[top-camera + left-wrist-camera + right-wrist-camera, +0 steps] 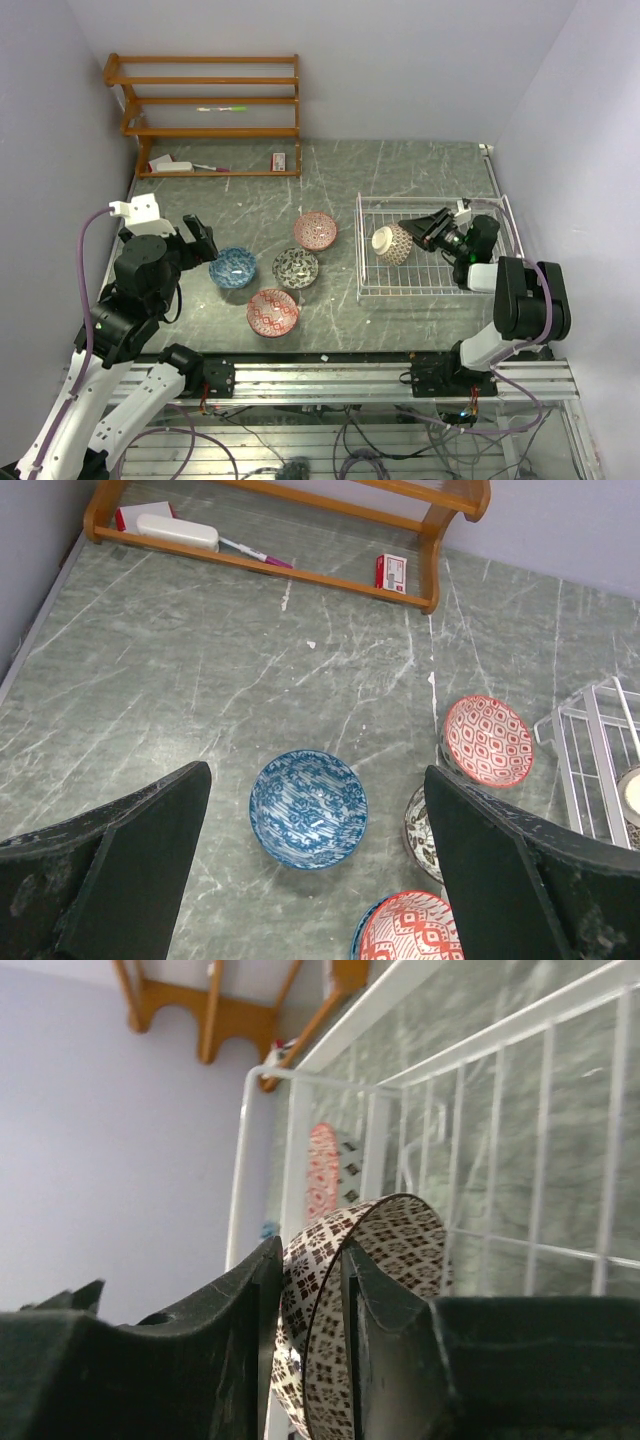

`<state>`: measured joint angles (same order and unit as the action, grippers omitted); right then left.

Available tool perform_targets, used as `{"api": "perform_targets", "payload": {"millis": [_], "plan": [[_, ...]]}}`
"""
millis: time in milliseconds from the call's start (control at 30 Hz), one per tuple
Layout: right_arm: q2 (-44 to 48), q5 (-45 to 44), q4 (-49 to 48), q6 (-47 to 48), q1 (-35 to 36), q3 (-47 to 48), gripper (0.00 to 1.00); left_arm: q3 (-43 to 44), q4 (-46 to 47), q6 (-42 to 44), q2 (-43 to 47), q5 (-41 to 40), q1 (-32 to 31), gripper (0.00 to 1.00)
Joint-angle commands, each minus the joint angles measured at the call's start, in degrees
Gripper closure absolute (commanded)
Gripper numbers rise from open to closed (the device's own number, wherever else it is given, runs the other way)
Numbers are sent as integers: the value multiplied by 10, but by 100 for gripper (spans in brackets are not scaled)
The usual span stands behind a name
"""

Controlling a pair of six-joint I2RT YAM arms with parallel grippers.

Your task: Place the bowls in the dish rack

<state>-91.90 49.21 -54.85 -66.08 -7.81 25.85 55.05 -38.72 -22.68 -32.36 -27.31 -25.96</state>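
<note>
My right gripper (418, 234) is opening at the rim of the beige-brown bowl (392, 244), letting go of it on edge inside the white dish rack (436, 293). In the right wrist view the bowl's wall (330, 1290) is loose between the fingers. On the table stand a blue bowl (232, 267), a black-and-white bowl (296, 267), a far red bowl (315, 230) and a near red bowl (272, 312). My left gripper (203, 238) is open and hovers above and left of the blue bowl (308, 807), which shows between its fingers.
An orange wooden shelf (210, 110) stands at the back left with small items on it. The rack's wire walls (300, 1110) surround the right gripper. The other bowls (487, 740) cluster right of the blue one.
</note>
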Motion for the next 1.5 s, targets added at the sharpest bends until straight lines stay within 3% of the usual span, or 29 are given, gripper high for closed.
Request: {"api": "perform_targets", "payload": {"millis": [0,167,967,1333,1467], "plan": [[34,-65,194,125,-6,30,69,-3,24,8,0,12,5,1],[45,-86,231,145,-7,33,59,-3,25,8,-2,14,5,1],[108,-185,397,229,-7,87,51,-14,24,2,5,14,5,1],[187,-281,539,312,-6,130,42,-19,29,0,5,21,5,1],[198,-321,622,373,17,183,33,-20,30,1,7,23,5,1]]}}
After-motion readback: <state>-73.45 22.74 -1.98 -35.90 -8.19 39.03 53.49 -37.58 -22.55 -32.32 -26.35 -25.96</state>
